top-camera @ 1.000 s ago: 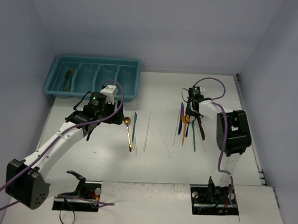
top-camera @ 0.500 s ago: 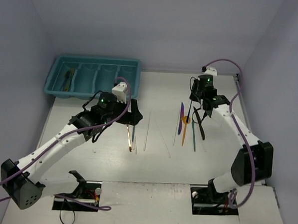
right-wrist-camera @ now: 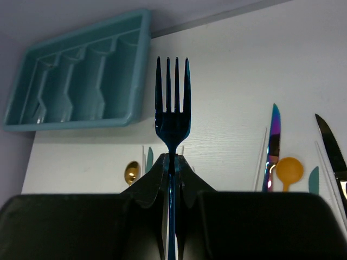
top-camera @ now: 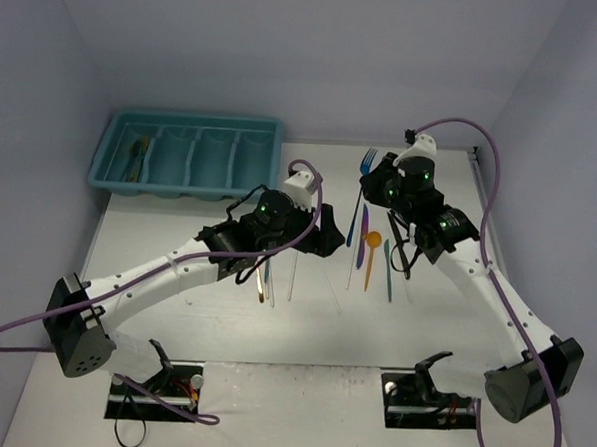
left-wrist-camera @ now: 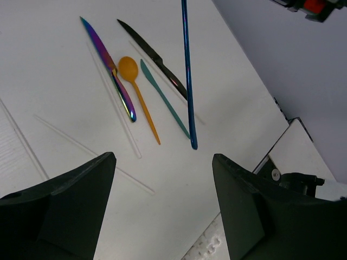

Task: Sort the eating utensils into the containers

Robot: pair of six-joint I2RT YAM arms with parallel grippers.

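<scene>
A teal cutlery tray [top-camera: 187, 158] sits at the far left of the white table [top-camera: 454, 322]. A few utensils [top-camera: 135, 158] lie in its leftmost compartment; the other three compartments show only bare plastic.

Right of the tray, the left gripper [left-wrist-camera: 162, 216] hangs over the middle of the table. Its two dark fingers [left-wrist-camera: 70, 200] are spread wide, with nothing between them. Under this arm lie a gold spoon [right-wrist-camera: 130, 172] and thin pale translucent sticks [top-camera: 292, 273], flat on the table.

Further right, the right gripper [right-wrist-camera: 171, 168] has its fingers clamped on the handle of a blue fork [right-wrist-camera: 172, 116]. The fork is held off the table, its four tines pointing toward the far wall. Its long handle runs back past the fingers, and the free end hangs above the loose cutlery, as the left wrist view shows.

Below and to the right, four pieces lie side by side on the table: an iridescent purple knife [left-wrist-camera: 108, 67], an orange spoon [left-wrist-camera: 138, 92], a teal knife [left-wrist-camera: 162, 97] and a black knife [left-wrist-camera: 154, 59]. All are well apart from the tray.
</scene>
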